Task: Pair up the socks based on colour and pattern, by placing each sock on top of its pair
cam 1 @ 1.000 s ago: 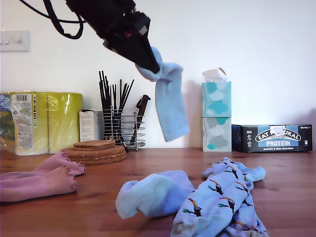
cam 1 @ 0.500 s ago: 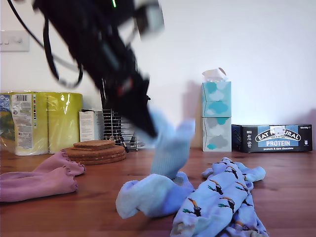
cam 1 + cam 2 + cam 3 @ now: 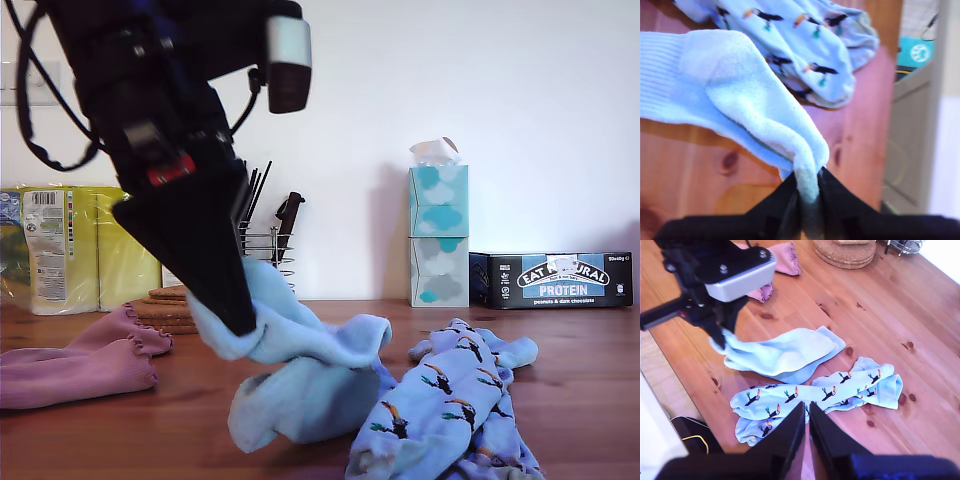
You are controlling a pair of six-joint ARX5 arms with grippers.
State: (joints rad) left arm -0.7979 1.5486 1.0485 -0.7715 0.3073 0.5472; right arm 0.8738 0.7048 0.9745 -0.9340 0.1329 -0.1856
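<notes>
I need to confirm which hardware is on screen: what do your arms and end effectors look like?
My first end effector has matte black, wedge-shaped fingers on a bulky black arm with a red marking, a silver-grey camera block and looping black cables. In the second wrist view it shows black with visible screws. My second end effector shows only two tapered black fingers.

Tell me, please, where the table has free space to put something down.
Bare wood lies between the pink socks and the plain blue socks, and beyond the toucan socks toward the cork mats. Around my first gripper it is crowded.
</notes>
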